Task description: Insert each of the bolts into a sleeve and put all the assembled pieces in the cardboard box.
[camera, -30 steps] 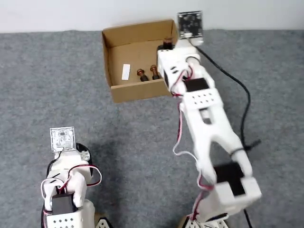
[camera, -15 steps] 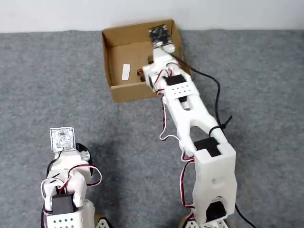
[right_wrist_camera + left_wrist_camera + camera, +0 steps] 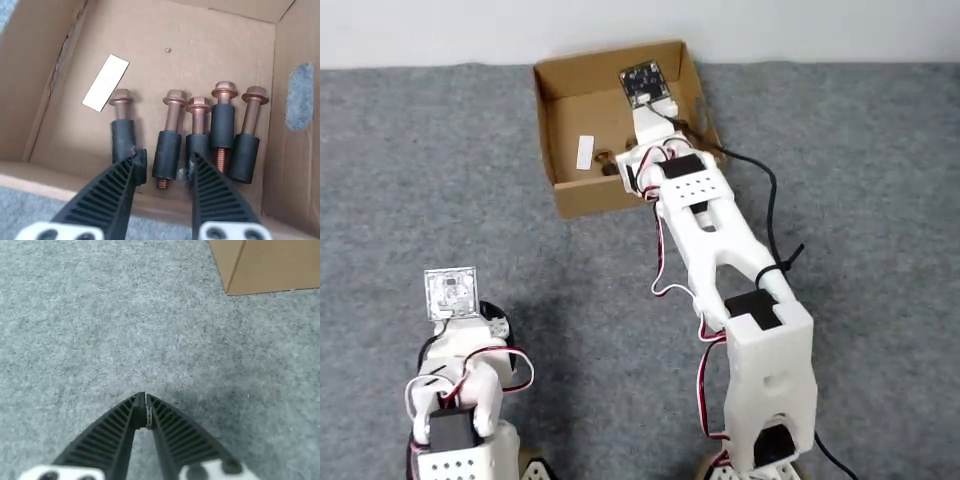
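Five bolt-and-sleeve pieces [image 3: 198, 125] lie side by side on the floor of the cardboard box [image 3: 225, 45], copper heads pointing toward the far wall, black sleeves toward the near wall. Four sit close together w/ the end one just beside a side wall. The fifth lies slightly apart, near a white label [image 3: 106, 82].

Right gripper [image 3: 167, 159] hangs over the sleeve ends w/ jaws part-open and holds nothing. One sleeve shows between the tips, and each tip overlaps a neighbouring piece.

Vs 1 s ago in the high view, the right arm [image 3: 720, 250] has swung from over the box's right wall to above the box interior. Its wrist now covers most of the row, so just one bolt head [image 3: 605, 157] shows clearly beside it.

Left gripper [image 3: 145, 405] is unchanged, w/ jaws closed tip to tip and empty, low over the grey carpet [image 3: 100, 315], well apart from the box.
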### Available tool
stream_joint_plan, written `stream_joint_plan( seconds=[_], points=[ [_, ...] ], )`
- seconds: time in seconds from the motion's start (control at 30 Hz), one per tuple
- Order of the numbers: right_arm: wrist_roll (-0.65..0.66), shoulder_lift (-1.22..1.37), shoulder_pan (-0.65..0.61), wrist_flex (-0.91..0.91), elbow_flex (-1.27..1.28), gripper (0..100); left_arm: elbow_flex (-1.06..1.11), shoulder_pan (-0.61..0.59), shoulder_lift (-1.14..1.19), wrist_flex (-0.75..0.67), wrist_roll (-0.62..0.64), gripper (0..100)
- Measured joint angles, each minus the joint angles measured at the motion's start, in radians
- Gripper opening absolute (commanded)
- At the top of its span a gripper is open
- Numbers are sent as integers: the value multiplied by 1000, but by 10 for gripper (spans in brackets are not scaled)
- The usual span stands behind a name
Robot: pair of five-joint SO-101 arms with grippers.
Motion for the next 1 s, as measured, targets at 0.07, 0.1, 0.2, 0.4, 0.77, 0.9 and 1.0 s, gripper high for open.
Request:
stream_joint_plan(
  seconds=[0.07, 0.1, 0.2, 0.4, 0.77, 0.9, 1.0],
  points=[
    [0, -29, -2, 35, 0, 2, 0, 0, 0, 0, 0, 6],
    [0, -46, -3, 51, 2, 9, 0, 0, 0, 0, 0, 6],
    [0, -95, -3, 109, 2, 13, 0, 0, 0, 0, 0, 6],
    [0, -215, -3, 249, 2, 9, 0, 0, 0, 0, 0, 6],
    [-235, -439, -3, 589, 2, 9, 0, 0, 0, 0, 0, 6],
    [-319, -540, -5, 749, 2, 9, 0, 0, 0, 0, 0, 6],
    [-373, -609, 0, 864, 2, 9, 0, 0, 0, 55, -2, 6]
  ],
)
